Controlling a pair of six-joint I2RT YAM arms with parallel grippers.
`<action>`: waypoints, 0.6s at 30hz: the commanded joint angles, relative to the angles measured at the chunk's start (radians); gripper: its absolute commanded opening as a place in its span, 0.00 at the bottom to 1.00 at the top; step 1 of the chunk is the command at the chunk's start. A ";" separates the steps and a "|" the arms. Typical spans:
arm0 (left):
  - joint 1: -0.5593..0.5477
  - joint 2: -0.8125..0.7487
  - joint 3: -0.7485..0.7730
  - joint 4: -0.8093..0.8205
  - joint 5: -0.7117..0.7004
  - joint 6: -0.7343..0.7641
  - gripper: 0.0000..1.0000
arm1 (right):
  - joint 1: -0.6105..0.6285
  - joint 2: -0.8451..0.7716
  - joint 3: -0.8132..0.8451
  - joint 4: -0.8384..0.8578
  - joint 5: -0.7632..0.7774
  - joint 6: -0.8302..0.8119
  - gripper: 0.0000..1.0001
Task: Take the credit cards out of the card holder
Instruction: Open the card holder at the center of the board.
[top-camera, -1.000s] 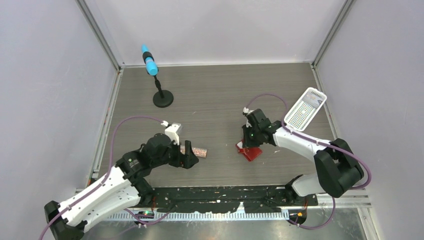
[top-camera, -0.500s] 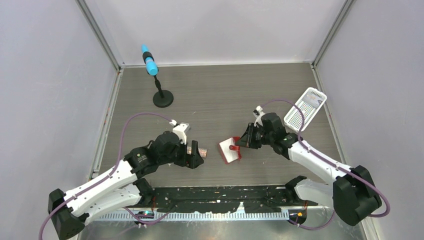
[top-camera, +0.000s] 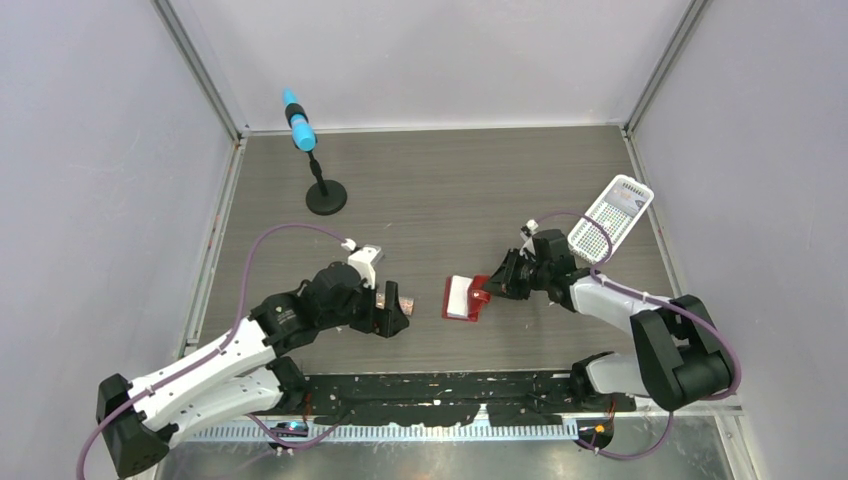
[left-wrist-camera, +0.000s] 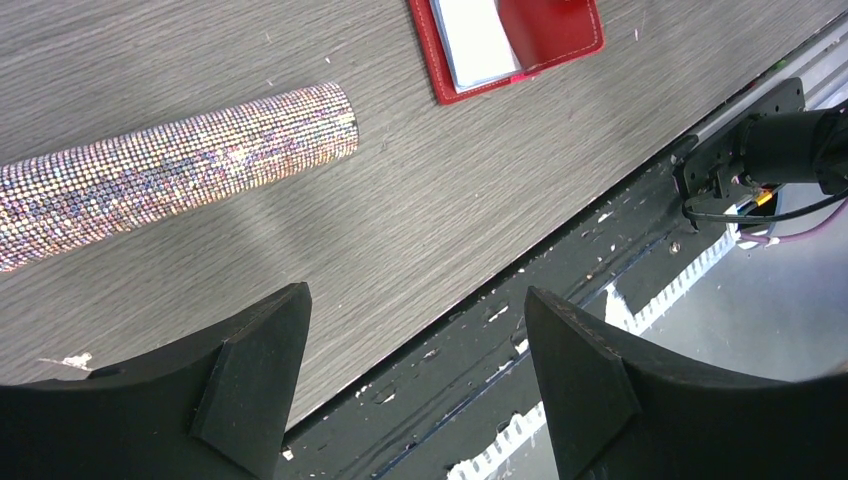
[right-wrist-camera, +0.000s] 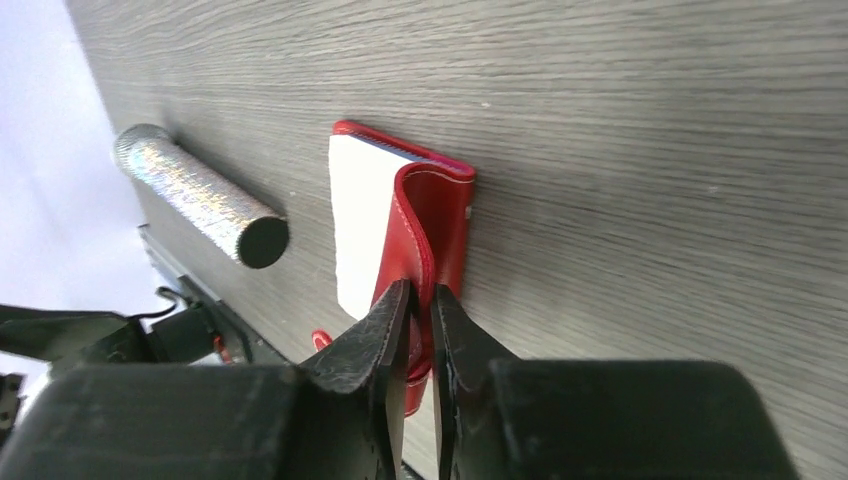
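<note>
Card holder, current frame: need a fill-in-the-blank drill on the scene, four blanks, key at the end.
1. The fingers of the right gripper pinch the raised ____ cover of the card holder.
2. The left gripper hangs over the table with its fingers ____, holding nothing.
3. In the top view, the glittery tube lies to the ____ of the card holder.
4. In the top view, the white basket sits near the table's ____ edge.

Missing words: red; open; left; right.

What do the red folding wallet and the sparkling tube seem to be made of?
The red folding wallet: likely smooth leather or imitation, pale stitching along its edge. The sparkling pink-silver tube: tiny glittering beads cover it; core unclear.
</note>
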 joint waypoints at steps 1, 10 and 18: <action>-0.005 0.027 0.059 0.038 -0.023 0.017 0.81 | -0.012 0.000 0.008 -0.158 0.205 -0.127 0.21; -0.011 0.105 0.104 0.066 -0.017 0.024 0.81 | -0.012 -0.118 0.051 -0.372 0.406 -0.207 0.33; -0.016 0.217 0.154 0.107 -0.016 0.035 0.80 | -0.012 -0.110 0.042 -0.368 0.405 -0.235 0.33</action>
